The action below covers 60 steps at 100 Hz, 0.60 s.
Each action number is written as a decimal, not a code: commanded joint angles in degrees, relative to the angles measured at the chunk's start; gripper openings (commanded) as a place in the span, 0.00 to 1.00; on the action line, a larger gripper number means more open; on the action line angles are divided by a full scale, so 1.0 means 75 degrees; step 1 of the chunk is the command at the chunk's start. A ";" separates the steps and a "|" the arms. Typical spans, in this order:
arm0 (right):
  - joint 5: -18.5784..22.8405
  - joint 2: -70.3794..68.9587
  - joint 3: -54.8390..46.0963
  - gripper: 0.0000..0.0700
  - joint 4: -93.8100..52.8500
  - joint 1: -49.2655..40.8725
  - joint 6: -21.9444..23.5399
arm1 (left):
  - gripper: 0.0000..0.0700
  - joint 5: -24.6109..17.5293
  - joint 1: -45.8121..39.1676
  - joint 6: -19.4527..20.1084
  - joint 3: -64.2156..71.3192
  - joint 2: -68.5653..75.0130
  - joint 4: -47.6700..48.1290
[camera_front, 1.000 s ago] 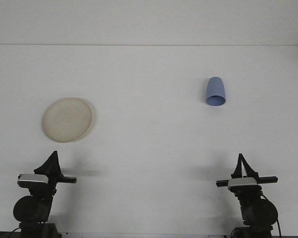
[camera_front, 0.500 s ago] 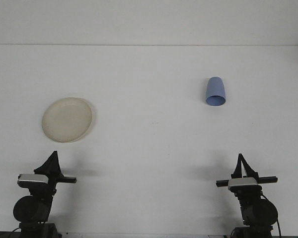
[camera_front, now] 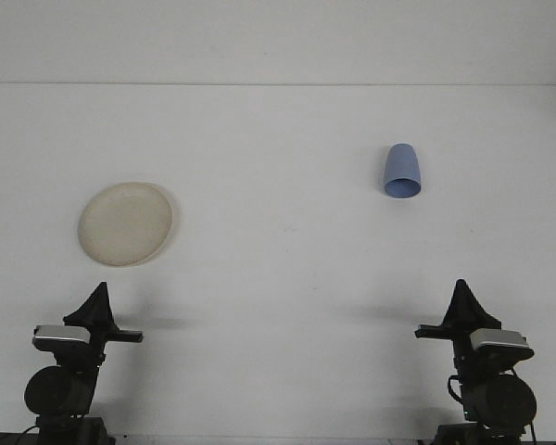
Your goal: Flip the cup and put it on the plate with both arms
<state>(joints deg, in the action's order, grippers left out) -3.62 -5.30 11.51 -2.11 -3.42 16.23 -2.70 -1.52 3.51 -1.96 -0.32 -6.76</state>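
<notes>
Two things matter on this white counter [camera_front: 278,278]: a small blue cup [camera_front: 402,171] lying on its side toward the far right, and a pale, shallow plate [camera_front: 126,222] lying flat on the left, well apart from it. Both arms sit low at the near edge, the left gripper [camera_front: 96,298] close in front of the plate and the right gripper [camera_front: 462,298] on the cup's side but far short of it. Each pair of fingers comes to a closed point with no gap showing, and neither holds anything.

That cup looks like light, stiff plastic, smooth and probably a bit slippery, and it tapers toward its base. I'd guess it rolls or skids easily if nudged, so a pinch across the side wall around mid-length seems the safest hold, squeezing gently since thin walls may flex. Turning it upright likely needs a handover, and the plate should stay put under such a light load.
</notes>
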 commanded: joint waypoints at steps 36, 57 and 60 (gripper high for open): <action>0.0152 -0.4304 0.3491 0.80 -0.0283 -0.0003 -0.1489 | 0.02 0.0020 0.0006 -0.0015 0.0154 0.0009 -0.0085; 0.0353 -0.6199 0.3681 0.79 0.0883 -0.0003 -0.1641 | 0.02 0.0020 0.0006 -0.0015 0.0154 0.0009 -0.0085; 0.0350 -0.6484 0.3681 0.79 0.1003 -0.0003 -0.1667 | 0.02 0.0020 0.0006 -0.0015 0.0154 0.0009 -0.0085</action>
<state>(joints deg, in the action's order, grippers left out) -1.08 -49.95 38.74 3.27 -3.38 4.89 -2.70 -1.52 3.51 -1.96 -0.32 -6.79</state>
